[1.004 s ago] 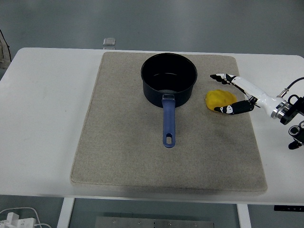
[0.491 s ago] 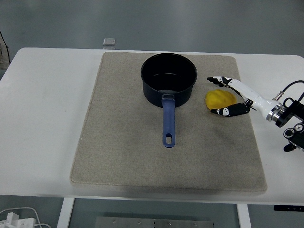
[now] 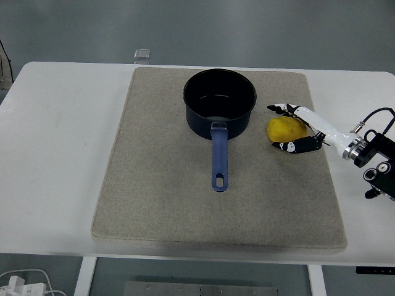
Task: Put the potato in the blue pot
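The yellow potato point(image 3: 286, 129) lies on the beige mat point(image 3: 154, 185), just right of the blue pot point(image 3: 219, 102). The pot stands upright at the mat's back middle, dark and empty inside, its blue handle point(image 3: 219, 161) pointing toward me. My right hand point(image 3: 276, 127) reaches in from the right edge and cups the potato. Its fingers point(image 3: 285, 109) arch over the far side and the thumb point(image 3: 295, 145) lies along the near side. The fingers are still spread, and the potato rests on the mat. My left arm is out of view.
The mat covers most of the white table point(image 3: 55, 154). A small grey object point(image 3: 142, 54) sits at the table's far edge, behind the mat. My right wrist and its cables point(image 3: 373, 163) hang over the table's right side.
My right hand has slid left and slightly toward me, coming around the potato; fingers and thumb have drawn closer together. Pot and potato have not moved.
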Controlling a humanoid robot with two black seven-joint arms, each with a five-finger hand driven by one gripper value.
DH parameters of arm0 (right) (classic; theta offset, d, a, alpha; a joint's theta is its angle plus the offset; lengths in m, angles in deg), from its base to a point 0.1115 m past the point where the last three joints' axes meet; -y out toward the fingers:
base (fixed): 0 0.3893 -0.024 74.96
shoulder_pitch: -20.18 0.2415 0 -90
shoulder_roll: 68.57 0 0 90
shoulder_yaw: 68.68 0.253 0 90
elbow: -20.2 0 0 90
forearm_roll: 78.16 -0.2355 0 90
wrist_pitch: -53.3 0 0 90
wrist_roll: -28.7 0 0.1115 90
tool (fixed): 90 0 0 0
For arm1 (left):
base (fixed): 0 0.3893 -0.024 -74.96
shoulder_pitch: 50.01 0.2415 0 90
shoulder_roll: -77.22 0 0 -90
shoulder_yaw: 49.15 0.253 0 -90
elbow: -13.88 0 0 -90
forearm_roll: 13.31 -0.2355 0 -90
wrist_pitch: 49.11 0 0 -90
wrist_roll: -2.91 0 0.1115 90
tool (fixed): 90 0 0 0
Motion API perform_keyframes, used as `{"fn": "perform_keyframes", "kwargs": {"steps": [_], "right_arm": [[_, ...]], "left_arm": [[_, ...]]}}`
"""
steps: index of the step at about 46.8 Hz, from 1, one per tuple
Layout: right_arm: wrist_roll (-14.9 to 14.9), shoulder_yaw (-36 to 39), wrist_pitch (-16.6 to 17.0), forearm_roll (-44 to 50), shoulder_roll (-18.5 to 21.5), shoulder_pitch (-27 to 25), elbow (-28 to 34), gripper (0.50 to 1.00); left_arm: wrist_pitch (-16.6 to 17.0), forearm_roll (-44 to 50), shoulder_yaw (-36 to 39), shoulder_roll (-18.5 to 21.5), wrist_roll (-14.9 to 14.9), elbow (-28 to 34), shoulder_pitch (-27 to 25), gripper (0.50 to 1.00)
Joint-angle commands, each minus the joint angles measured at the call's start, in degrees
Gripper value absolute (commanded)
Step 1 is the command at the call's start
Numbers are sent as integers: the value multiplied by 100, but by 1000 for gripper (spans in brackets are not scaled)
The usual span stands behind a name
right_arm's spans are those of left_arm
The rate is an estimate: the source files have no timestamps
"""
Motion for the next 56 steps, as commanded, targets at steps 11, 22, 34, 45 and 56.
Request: {"fn": "perform_keyframes", "kwargs": {"steps": [11,22,34,45,56], "right_arm": [[26,-8,0,9,0,21,8,500],[-18,-17,0,9,0,12,8,500],[-36,0,0,-9,0,12,8,500],[-27,18,0,-26,-35,21,-19,500],[-27,62,0,-61,-114,65,-54,500]], "left_arm": [[8,0,0,0,0,0,1,999],[-1,0,0,0,0,0,1,999],[-1,0,0,0,0,0,1,999],[-1,0,0,0,0,0,1,999],[-1,0,0,0,0,0,1,999]]}}
